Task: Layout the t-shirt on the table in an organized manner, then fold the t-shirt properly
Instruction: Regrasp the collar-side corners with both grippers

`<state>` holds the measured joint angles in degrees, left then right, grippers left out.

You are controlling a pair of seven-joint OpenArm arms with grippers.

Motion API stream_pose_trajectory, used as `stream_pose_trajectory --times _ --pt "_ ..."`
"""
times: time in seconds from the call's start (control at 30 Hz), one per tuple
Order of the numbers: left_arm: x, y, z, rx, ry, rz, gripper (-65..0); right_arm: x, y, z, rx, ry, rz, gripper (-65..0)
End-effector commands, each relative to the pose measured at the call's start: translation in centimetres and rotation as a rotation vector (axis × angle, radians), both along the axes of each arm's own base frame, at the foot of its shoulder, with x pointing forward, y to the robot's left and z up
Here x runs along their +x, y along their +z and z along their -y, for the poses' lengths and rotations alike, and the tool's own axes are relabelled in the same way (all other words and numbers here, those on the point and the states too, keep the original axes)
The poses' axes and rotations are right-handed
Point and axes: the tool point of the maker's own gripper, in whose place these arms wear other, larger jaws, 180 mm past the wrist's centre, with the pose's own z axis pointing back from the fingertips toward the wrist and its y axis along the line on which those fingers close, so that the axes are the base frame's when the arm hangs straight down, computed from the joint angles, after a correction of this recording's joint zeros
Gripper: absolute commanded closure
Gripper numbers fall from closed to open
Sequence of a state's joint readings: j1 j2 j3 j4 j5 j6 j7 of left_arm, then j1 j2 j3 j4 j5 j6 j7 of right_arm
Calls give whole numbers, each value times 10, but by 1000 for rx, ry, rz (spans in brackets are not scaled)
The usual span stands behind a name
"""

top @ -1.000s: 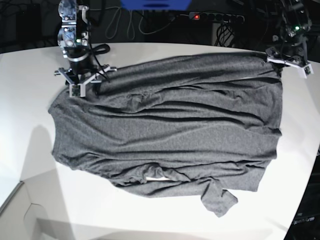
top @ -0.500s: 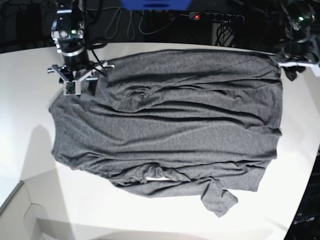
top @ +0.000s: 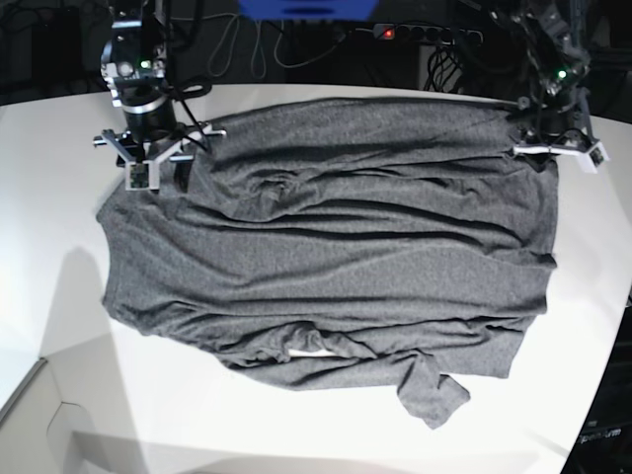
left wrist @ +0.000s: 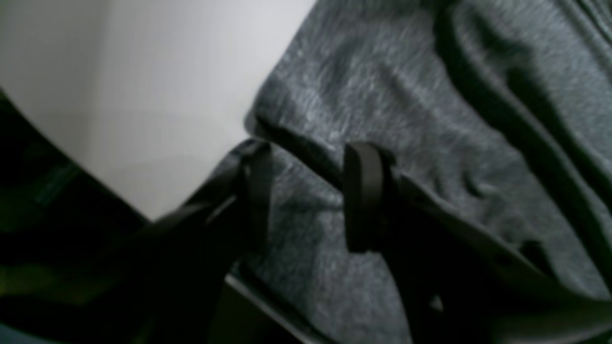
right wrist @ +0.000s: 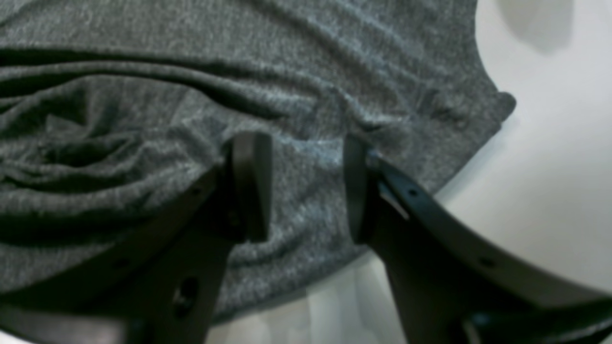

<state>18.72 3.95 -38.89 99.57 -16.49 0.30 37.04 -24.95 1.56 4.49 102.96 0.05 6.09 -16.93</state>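
Observation:
The dark grey t-shirt (top: 336, 257) lies spread across the white table (top: 59, 227), wrinkled, with a bunched sleeve (top: 434, 395) at its near edge. My right gripper (top: 160, 176) stands over the shirt's far left corner. In the right wrist view this gripper (right wrist: 302, 143) is open, its fingers (right wrist: 248, 181) apart above the shirt's edge (right wrist: 430, 119). My left gripper (top: 549, 158) hovers over the far right corner. In the left wrist view it (left wrist: 311, 153) is open too, with a hem fold (left wrist: 296, 153) running between its fingers (left wrist: 363, 191).
A power strip (top: 425, 35) with a red light, cables and a blue object (top: 306, 8) lie behind the table's far edge. The table's curved edge (top: 602, 385) drops off at the right. A pale box corner (top: 39, 415) sits at the lower left.
The left arm swung outward, then came back in over the shirt's far right corner. The right arm shifted slightly back and left, and the shirt's far left edge went with it.

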Motion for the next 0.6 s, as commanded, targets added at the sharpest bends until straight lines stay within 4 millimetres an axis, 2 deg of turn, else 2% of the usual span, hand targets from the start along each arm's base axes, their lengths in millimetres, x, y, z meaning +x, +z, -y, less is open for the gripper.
stream_pose_trajectory --times 0.0,0.1,0.17,0.33,0.4,0.57 --pt "4 5 -7 30 5 19 -240 5 10 4 -7 -4 42 -234" --pt "5 -12 -8 15 13 -19 -240 5 11 4 -8 -3 45 -234" --pt "9 -16 -8 15 14 -26 -240 6 12 4 -9 -2 49 -234" --pt "20 -11 -13 27 13 -8 -240 9 14 3 -7 0 58 -234" --pt "26 -5 -20 47 7 3 -240 18 15 3 -5 -2 66 -234" --pt "32 1 -25 60 5 17 -240 41 1 7 -2 -12 56 -234"
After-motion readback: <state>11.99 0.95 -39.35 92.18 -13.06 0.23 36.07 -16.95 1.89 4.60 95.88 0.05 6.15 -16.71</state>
